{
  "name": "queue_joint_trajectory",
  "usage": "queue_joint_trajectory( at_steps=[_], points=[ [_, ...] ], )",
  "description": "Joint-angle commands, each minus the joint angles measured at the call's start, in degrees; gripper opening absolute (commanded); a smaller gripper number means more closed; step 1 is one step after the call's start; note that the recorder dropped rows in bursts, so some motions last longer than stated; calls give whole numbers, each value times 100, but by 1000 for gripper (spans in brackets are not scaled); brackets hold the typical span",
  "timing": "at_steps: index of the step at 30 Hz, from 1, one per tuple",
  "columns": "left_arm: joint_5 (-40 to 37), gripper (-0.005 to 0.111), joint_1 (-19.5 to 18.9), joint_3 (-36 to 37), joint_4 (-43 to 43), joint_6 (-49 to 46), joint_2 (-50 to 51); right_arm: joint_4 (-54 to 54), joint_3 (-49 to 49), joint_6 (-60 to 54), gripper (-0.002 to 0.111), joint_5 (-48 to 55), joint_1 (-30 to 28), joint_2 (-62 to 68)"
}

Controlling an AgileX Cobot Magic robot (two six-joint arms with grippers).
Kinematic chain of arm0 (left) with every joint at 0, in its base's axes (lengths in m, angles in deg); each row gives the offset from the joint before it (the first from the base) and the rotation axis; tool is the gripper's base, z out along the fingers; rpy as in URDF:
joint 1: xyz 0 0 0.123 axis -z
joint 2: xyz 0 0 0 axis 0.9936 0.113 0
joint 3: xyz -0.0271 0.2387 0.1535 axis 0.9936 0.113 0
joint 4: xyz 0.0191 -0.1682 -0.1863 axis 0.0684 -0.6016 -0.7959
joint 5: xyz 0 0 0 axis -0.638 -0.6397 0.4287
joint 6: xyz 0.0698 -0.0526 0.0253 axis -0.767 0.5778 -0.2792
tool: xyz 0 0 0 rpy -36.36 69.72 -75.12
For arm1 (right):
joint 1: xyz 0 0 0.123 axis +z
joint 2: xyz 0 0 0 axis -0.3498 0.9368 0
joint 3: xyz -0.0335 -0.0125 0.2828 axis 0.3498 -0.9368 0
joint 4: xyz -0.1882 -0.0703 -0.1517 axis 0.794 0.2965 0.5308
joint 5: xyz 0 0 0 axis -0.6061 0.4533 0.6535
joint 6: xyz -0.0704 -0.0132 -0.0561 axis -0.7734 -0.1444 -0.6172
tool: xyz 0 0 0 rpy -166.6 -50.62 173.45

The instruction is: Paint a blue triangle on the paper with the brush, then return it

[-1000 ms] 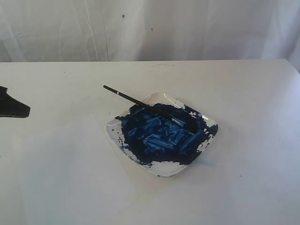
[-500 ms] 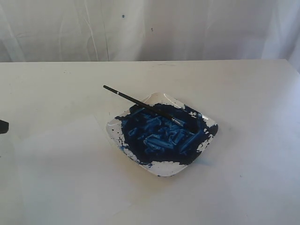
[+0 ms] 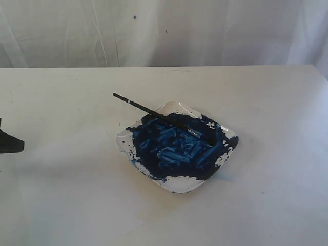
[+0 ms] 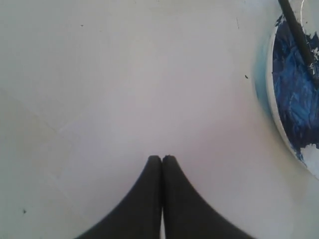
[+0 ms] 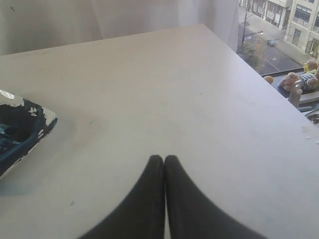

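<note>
The brush (image 3: 154, 114) lies across the far rim of the white dish (image 3: 182, 183), its tip sunk in the dark blue paint and its black handle pointing out to the back left. The paper (image 3: 77, 195) is a faint white sheet left of the dish, barely distinct from the table. No blue triangle shows on it. My left gripper (image 3: 11, 143) pokes in at the left edge, shut and empty; the left wrist view has it (image 4: 162, 158) over the white surface, with the dish (image 4: 311, 167) and brush (image 4: 298, 32) off to one side. My right gripper (image 5: 164, 158) is shut and empty beside the dish (image 5: 47, 117).
A white curtain (image 3: 164, 31) hangs behind the table's far edge (image 3: 164, 66). In the right wrist view the table edge (image 5: 259, 74) drops off toward a window with a street and small toys (image 5: 299, 79) beyond it.
The left gripper dropped lower along the left edge, almost left the exterior view, then came back in a little. Brush and dish have not moved.
</note>
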Motion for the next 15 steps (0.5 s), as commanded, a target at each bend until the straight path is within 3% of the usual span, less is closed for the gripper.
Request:
queue_joint_trajectory(
  at_steps=[1, 15],
  points=[
    [360, 0, 284, -18, 71, -143, 27, 10, -7, 0, 0, -86, -34, -27],
    [861, 0, 295, -18, 236, -132, 27, 10, -7, 0, 0, -86, -34, -27]
  ],
)
